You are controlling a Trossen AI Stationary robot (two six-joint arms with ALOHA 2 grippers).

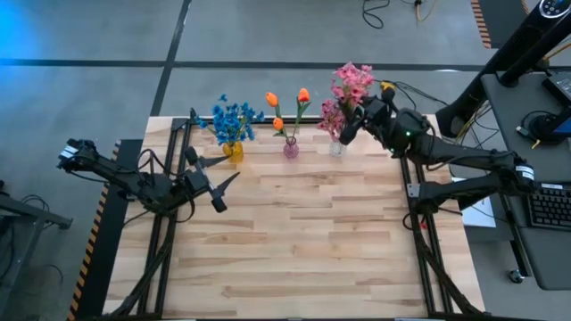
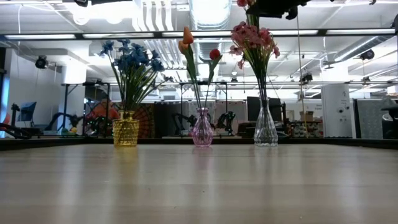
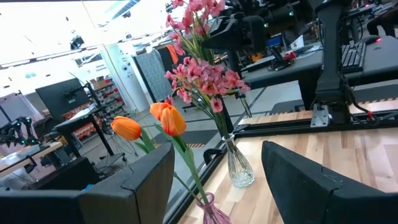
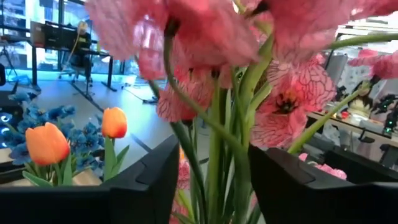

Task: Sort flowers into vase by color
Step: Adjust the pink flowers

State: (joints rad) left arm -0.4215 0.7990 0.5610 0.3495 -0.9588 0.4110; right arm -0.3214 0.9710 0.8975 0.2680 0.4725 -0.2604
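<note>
The pink spray (image 1: 351, 89) stood at the table's far edge, about one o'clock from the table's middle in the high view, its stems running down into the clear vase (image 1: 336, 147). Its long axis was near upright, as the low view showed: blooms high, stems converging into the vase neck. In the right wrist view the green stems (image 4: 217, 155) ran straight up through the gap between the two dark fingers (image 4: 149, 180), so the spray lay between the fingers rather than to either side. The fingers stood apart, with the stems seeming not yet pinched; whether a pad already touched a stem could not be told.

The right gripper (image 1: 350, 127) hung over the clear vase, just at the spray's stems below the upper blooms. It was by far the nearer one. Any coming move on this spray would likely turn on that upright axis: a clean release or lift would run along the stems, not across them.

At nine o'clock from the clear vase stood the orange buds (image 1: 287, 100) in the pink vase (image 1: 291, 148), and farther that way the blue blooms (image 1: 234, 118) in the yellow vase (image 1: 234, 152).

The left gripper (image 1: 212, 181) waited at about nine o'clock on the table, well apart from the spray, fingers spread and empty.
</note>
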